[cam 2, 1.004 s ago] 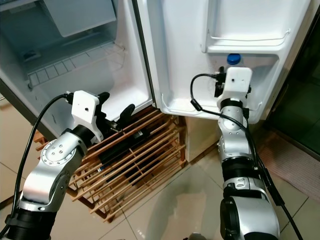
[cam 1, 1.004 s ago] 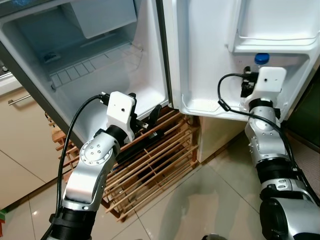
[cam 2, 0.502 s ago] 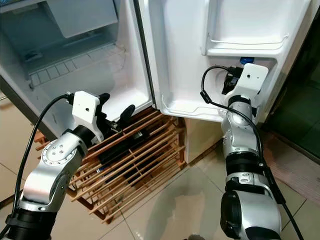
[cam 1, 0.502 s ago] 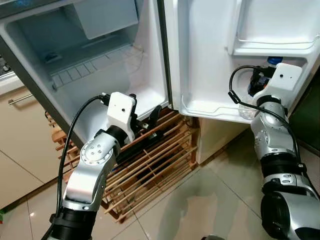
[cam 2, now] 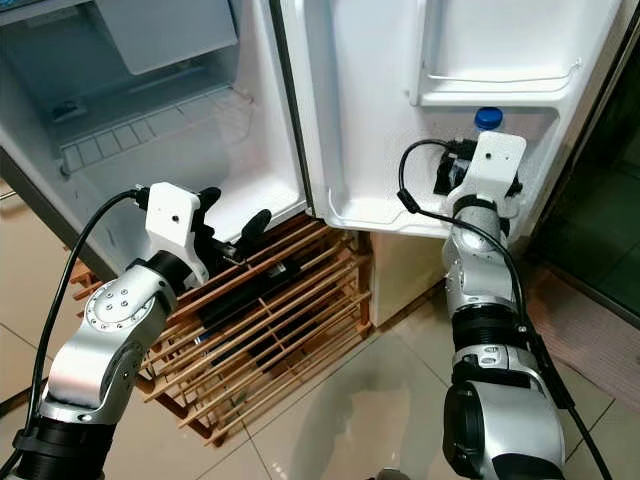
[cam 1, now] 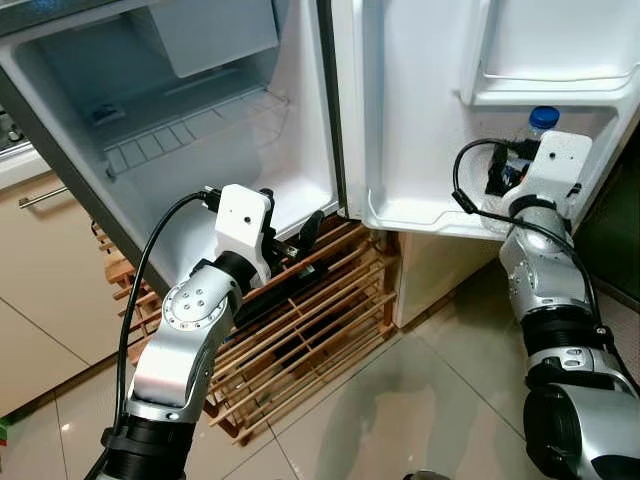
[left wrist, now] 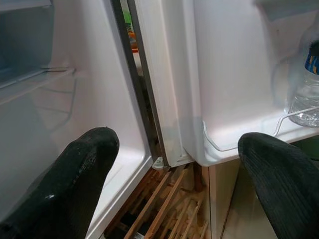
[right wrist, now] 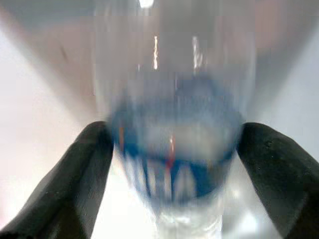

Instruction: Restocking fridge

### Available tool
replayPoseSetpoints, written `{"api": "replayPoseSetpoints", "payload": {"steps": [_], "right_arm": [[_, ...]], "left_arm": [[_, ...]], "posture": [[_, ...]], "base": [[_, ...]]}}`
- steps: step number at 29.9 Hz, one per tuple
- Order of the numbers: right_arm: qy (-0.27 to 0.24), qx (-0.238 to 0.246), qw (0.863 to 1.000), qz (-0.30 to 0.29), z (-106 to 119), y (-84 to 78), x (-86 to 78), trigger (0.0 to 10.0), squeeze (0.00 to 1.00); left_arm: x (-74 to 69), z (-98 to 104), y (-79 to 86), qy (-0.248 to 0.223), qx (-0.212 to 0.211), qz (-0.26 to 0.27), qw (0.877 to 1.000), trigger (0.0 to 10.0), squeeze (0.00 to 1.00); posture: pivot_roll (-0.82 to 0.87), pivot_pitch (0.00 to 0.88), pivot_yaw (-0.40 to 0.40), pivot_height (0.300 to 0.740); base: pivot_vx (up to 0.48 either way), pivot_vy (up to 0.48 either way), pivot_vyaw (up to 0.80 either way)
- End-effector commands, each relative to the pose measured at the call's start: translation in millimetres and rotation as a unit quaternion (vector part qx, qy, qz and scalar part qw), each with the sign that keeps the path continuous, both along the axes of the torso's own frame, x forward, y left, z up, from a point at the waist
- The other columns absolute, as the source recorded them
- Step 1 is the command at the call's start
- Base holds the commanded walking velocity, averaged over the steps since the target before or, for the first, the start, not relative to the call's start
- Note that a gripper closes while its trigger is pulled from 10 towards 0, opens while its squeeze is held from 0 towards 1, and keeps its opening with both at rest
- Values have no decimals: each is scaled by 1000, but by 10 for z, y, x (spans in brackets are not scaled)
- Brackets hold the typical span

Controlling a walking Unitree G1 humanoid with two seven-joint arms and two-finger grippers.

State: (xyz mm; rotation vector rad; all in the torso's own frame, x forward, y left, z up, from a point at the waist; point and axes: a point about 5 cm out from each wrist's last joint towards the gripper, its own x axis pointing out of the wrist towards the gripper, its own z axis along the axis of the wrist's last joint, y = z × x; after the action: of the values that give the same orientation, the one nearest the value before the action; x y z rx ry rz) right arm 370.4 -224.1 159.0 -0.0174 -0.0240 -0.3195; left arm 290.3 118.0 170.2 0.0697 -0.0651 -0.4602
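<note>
Head view: my right gripper [cam 2: 452, 178] holds the water bottle [cam 2: 486, 122] in the door shelf [cam 2: 380, 215] at 2 o'clock; it could tip if released tilted. Right wrist: fingers [right wrist: 84, 169] clasp its clear, blue-labelled body. Left wrist: left gripper [left wrist: 174, 174] gapes empty

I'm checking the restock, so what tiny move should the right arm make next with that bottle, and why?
Probably open the right pincer and back off: the water bottle looks upright in the lower door shelf, behind its rail, and the fingers flank its blue label closely.
</note>
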Motion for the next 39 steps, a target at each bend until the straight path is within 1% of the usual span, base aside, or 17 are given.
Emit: {"api": "replayPoseSetpoints", "payload": {"steps": [1, 3, 8, 9, 10, 11, 13, 16, 17, 20, 23, 27, 29, 34, 37, 38, 39], "right_arm": [[14, -8, 1000, 4, -47, 43, -2, 10000, 1000], [9, -15, 1000, 3, -26, 47, -2, 10000, 1000], [-27, -84, 996, -9, 137, 56, -33, 10000, 1000], [-27, -84, 996, -9, 137, 56, -33, 10000, 1000], [-39, -112, 993, -24, 182, 59, -71, 10000, 1000], [-58, -135, 989, -33, 223, 83, -127, 10000, 0], [-65, -143, 987, -34, 239, 93, -148, 10000, 0], [-87, -156, 982, -56, 268, 78, -303, 10000, 0], [-84, -150, 983, -60, 232, 77, -384, 10000, 0], [-75, -149, 984, -61, 179, 83, -463, 10000, 0], [-44, -132, 988, -69, 13, 102, -666, 10000, 0], [-10, -113, 993, -38, -190, 254, -903, 10000, 0], [-23, -83, 996, 31, -263, 428, -1044, 10000, 0], [-31, -61, 994, 90, -298, 500, -1083, 10000, 0], [-15, -43, 995, 88, -339, 468, -1039, 10000, 0], [-2, -23, 996, 86, -363, 429, -944, 10000, 0], [-2, -23, 996, 86, -363, 429, -944, 10000, 0]], "left_arm": [[23, 64, 17, -8, 0, 6, 1000, 10000, 0], [22, 63, 19, -8, 0, 6, 1000, 10000, 0], [27, 61, 16, -8, 0, 7, 1000, 10000, 0], [27, 61, 16, -8, 0, 7, 1000, 10000, 0], [29, 58, 16, -8, 0, 8, 1000, 10000, 0], [30, 57, 13, -9, -1, 9, 1000, 10000, 0], [32, 57, 9, -9, -2, 9, 1000, 10000, 0], [37, 53, 11, -11, -5, 11, 1000, 10000, 0], [39, 41, 12, -10, -5, 12, 1000, 10000, 0], [40, 29, 7, -9, -5, 12, 1000, 10000, 0], [48, 5, -7, -7, -1, 10, 1000, 10000, 0], [68, -53, -21, -1, 9, 7, 1000, 10000, 0], [69, -98, 4, 2, 9, 10, 1000, 10000, 0], [54, -122, 38, 4, -11, 18, 1000, 10000, 0], [58, -121, 37, 2, -26, 24, 999, 10000, 0], [68, -134, -8, 3, -37, 24, 999, 10000, 0], [68, -134, -8, 3, -37, 24, 999, 10000, 0]], "posture": [[57, 18, 134, 740], [57, 18, 134, 740], [55, 17, 124, 740], [55, 17, 124, 740], [52, 15, 119, 740], [52, 15, 118, 740], [49, 14, 114, 740], [39, 9, 105, 740], [33, 8, 101, 740], [26, 4, 97, 740], [12, 0, 87, 740], [-11, 0, 78, 740], [-25, 0, 72, 740], [-44, 0, 56, 740], [-48, 0, 44, 740], [-52, 0, 38, 740], [-52, 0, 38, 740]], "base": [[0, 0, 0], [0, 0, 0], [0, 0, 0], [0, 0, 0], [0, 0, 0], [0, 0, 0], [0, 0, 0], [0, 0, 0], [0, 0, 0], [0, 0, 0], [0, 0, 0], [0, 0, 0], [0, 0, 0], [0, 0, 0], [0, -160, 0], [0, -480, 0], [0, -480, 0]]}}
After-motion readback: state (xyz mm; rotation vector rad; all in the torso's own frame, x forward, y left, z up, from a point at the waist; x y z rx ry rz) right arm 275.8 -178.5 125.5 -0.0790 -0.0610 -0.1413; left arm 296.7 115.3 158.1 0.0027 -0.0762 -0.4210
